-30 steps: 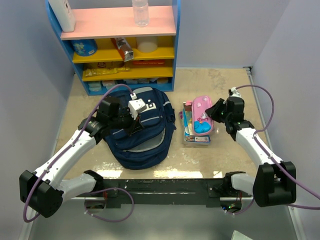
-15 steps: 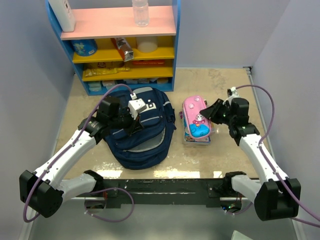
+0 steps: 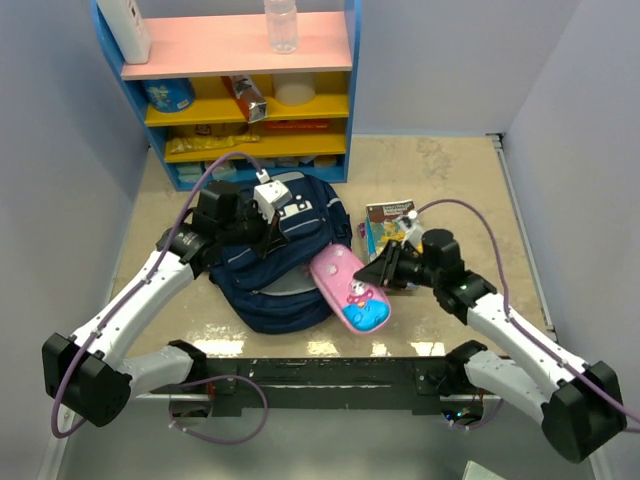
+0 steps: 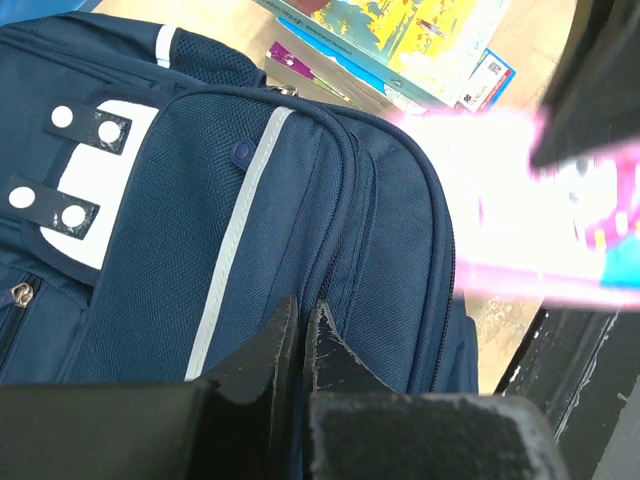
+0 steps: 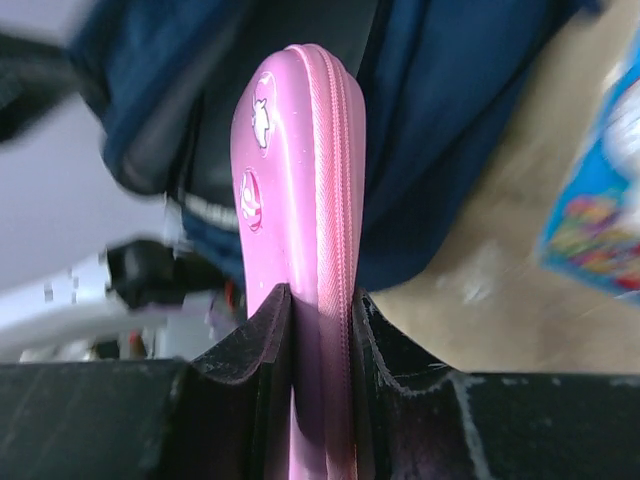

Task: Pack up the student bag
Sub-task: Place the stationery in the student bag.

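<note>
Since 1 second ago the right gripper (image 3: 380, 272) has carried the pink case (image 3: 350, 290) left and nearer, off the books (image 3: 388, 222), and the case now overlaps the near right edge of the bag (image 3: 270, 275). Its 2 fingers pinch the case's long edge across both flat sides. The bag lies left of centre on the table (image 3: 450, 180), just near the shelf (image 3: 240, 100), and has bunched up a little. The left gripper (image 3: 268, 238) sits on the bag's far part, fingers pressed together at a zip seam; whether they nip fabric I cannot tell. The books lie right of the bag.
</note>
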`<action>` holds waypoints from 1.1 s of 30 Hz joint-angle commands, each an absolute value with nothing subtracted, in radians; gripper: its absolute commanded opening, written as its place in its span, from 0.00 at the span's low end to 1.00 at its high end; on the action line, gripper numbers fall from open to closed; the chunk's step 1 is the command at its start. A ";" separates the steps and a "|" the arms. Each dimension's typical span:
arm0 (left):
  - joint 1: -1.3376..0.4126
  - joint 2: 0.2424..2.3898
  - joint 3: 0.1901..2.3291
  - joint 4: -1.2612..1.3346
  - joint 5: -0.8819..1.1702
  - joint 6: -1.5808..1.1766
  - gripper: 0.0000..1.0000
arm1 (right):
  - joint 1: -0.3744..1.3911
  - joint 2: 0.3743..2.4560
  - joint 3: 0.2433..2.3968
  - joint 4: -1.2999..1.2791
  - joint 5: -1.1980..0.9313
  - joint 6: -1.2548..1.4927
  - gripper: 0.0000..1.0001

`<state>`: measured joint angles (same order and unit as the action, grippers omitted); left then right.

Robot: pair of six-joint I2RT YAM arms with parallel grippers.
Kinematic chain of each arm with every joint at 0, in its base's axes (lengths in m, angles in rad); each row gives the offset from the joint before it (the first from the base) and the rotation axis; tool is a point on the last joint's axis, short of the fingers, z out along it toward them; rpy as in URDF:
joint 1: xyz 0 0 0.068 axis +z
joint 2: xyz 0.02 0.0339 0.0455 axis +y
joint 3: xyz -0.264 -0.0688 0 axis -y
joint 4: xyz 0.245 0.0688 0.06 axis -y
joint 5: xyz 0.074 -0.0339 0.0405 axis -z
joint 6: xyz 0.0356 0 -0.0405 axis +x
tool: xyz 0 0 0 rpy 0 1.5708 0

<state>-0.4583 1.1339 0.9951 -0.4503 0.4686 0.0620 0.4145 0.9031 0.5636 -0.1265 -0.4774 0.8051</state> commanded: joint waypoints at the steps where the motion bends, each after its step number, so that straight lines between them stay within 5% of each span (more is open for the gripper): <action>1: -0.449 1.112 1.046 -0.347 0.508 0.043 0.00 | 0.549 0.934 0.529 -0.005 -0.454 0.957 0.00; 15: -0.453 1.051 0.976 -0.449 0.756 0.170 0.00 | 0.696 1.398 0.788 0.259 -0.290 1.086 0.00; 27: -0.453 1.022 0.965 -0.471 0.755 0.183 0.00 | 0.914 1.534 0.750 0.707 0.366 1.172 0.00; 30: -0.453 1.020 0.965 -0.468 0.759 0.176 0.00 | 0.939 1.620 0.779 0.805 0.396 1.209 0.00; 33: -0.453 1.019 0.965 -0.466 0.758 0.173 0.00 | 0.957 1.736 0.848 0.885 0.393 1.247 0.11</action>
